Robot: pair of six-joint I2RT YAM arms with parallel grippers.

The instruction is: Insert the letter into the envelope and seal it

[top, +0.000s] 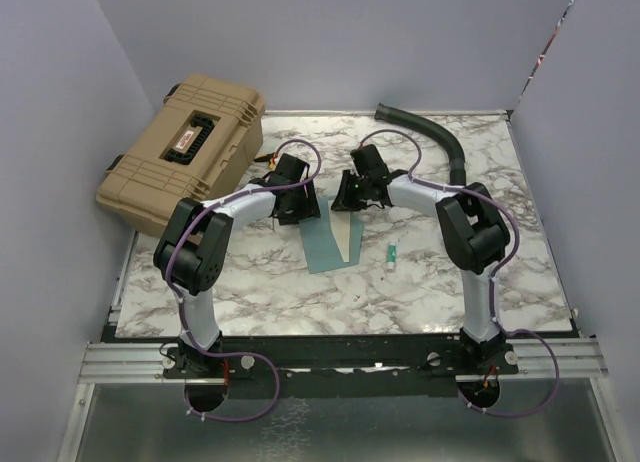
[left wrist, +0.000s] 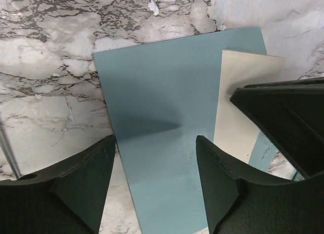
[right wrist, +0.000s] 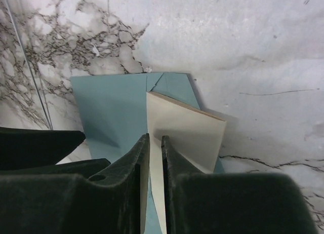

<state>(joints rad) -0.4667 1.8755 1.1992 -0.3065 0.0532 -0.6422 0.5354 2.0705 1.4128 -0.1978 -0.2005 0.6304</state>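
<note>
Parted fingers (left wrist: 66, 193) hang above the envelope (left wrist: 162, 122), the letter (left wrist: 240, 102) overlapping its right side.

My left arm (top: 200, 247) and right arm (top: 475, 232) reach forward with elbows raised, meeting over the envelope's (top: 325, 244) far end. My left gripper (left wrist: 154, 150) is above the envelope, fingers spread wide. My right gripper (right wrist: 154, 145), at the envelope's right side, is opening over the letter (right wrist: 187, 132).
</note>
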